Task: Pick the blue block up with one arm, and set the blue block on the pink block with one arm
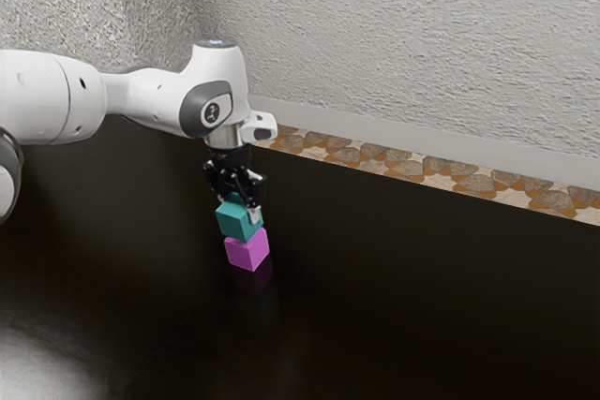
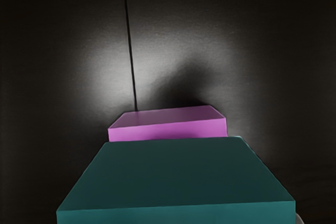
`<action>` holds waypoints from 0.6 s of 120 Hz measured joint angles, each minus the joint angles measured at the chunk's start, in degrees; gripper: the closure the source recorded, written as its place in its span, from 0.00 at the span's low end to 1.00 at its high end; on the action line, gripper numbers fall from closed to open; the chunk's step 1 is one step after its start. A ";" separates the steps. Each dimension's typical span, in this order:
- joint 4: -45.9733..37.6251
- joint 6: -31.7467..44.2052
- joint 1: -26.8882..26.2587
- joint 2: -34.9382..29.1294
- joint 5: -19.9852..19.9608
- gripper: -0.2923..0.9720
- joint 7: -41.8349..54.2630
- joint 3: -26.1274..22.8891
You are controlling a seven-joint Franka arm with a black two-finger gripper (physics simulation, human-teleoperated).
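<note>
A teal-blue block (image 1: 237, 219) sits directly over a pink block (image 1: 247, 251) on the dark table (image 1: 403, 288); the two look to be touching or very nearly so. My black gripper (image 1: 243, 207) comes straight down on the blue block and is shut on its upper part. Under my hand in the wrist view, the blue block (image 2: 176, 182) looms large, with the pink block (image 2: 168, 123) showing just beyond and below it.
A dark glossy tabletop spreads around the two blocks. A patterned floor strip (image 1: 441, 170) and a grey textured wall (image 1: 422, 35) lie beyond the table's far edge. A thin seam (image 2: 130, 51) runs across the table surface.
</note>
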 joint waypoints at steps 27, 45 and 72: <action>0.40 -0.22 -0.02 0.21 -0.74 0.44 0.70 0.03; 0.58 -0.39 -0.05 0.22 -1.26 0.34 1.40 0.04; 0.38 -2.19 -0.07 -6.60 -0.59 0.27 2.19 -0.39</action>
